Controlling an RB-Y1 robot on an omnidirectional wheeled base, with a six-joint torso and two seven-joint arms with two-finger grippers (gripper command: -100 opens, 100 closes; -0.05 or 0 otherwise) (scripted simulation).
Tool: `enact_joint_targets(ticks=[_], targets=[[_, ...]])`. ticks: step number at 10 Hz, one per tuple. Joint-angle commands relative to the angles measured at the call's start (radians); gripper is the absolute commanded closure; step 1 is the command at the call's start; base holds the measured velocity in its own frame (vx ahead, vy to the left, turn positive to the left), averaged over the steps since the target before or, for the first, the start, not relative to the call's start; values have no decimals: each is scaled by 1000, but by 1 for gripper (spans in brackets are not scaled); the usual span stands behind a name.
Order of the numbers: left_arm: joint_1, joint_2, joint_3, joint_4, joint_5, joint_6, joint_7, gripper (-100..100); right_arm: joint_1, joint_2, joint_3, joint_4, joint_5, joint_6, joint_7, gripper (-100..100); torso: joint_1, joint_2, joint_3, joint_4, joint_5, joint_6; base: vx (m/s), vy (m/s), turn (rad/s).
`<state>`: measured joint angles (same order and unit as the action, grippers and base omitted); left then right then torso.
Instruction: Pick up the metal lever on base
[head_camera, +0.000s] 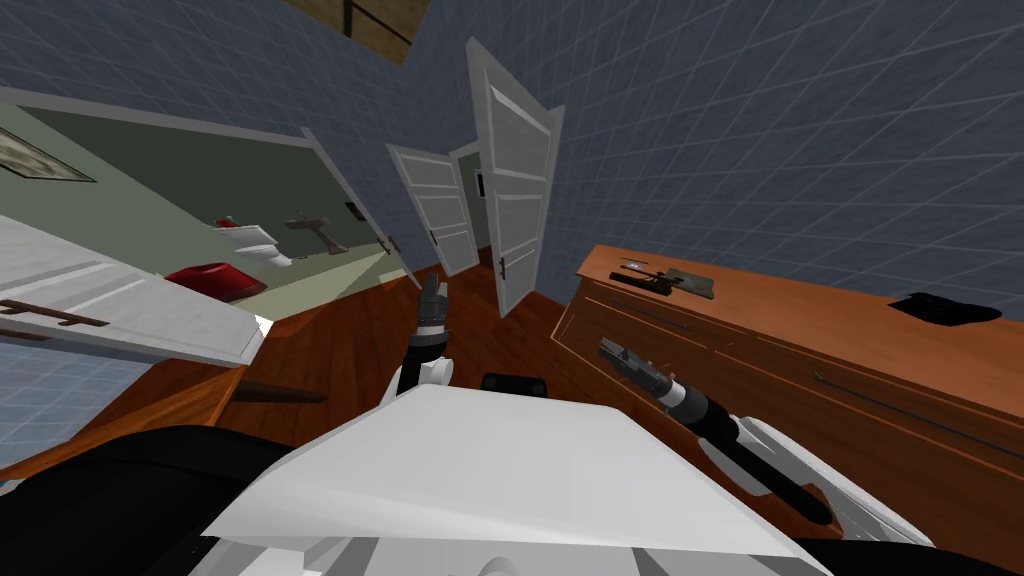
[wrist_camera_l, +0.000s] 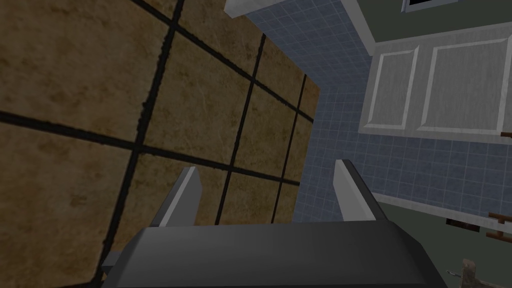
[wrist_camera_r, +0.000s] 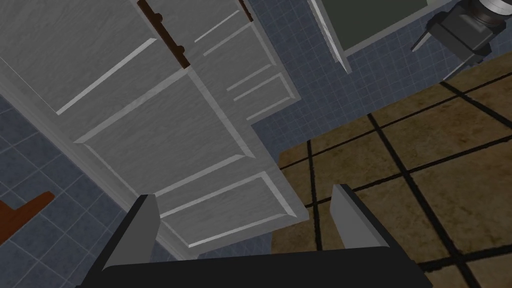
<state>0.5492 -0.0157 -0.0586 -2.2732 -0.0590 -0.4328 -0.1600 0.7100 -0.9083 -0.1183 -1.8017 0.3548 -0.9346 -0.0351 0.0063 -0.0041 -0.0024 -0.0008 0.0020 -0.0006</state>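
Observation:
The lever on its base (head_camera: 664, 280) lies on top of a brown wooden dresser (head_camera: 800, 330) at my right: a dark lever arm beside a flat grey plate. My right gripper (head_camera: 611, 349) hangs in front of the dresser's front face, below and short of the lever, and its fingers (wrist_camera_r: 345, 210) stand open with nothing between them. The left gripper (head_camera: 432, 288) points forward over the wooden floor, well left of the dresser. In its wrist view the left gripper (wrist_camera_l: 267, 170) is open and empty.
A black object (head_camera: 945, 308) lies farther right on the dresser top. Two white doors (head_camera: 520, 200) stand open ahead. A wide doorway at the left shows a red object (head_camera: 215, 280) and a white fixture (head_camera: 255, 245). A white door (head_camera: 120, 310) stands near left.

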Motion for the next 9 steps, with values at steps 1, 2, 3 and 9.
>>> enact_joint_targets(ticks=[1,2,3,9], targets=[[0,0,0,0,0,0,0,0,8,-50,-5,50,17,-27,3,-100,0,0,0,0,0,0,31,200,-69],[0,0,0,0,0,0,0,0,8,-83,-5,70,17,-27,3,-100,5,0,0,0,1,0,19,177,-43],[0,0,0,0,0,0,0,0,8,-100,-5,70,17,-27,3,-100,4,0,0,0,1,0,0,65,7],[0,0,0,0,0,0,0,0,45,-287,-16,221,58,-68,10,-100,-3,0,0,0,-1,0,22,97,-35]])
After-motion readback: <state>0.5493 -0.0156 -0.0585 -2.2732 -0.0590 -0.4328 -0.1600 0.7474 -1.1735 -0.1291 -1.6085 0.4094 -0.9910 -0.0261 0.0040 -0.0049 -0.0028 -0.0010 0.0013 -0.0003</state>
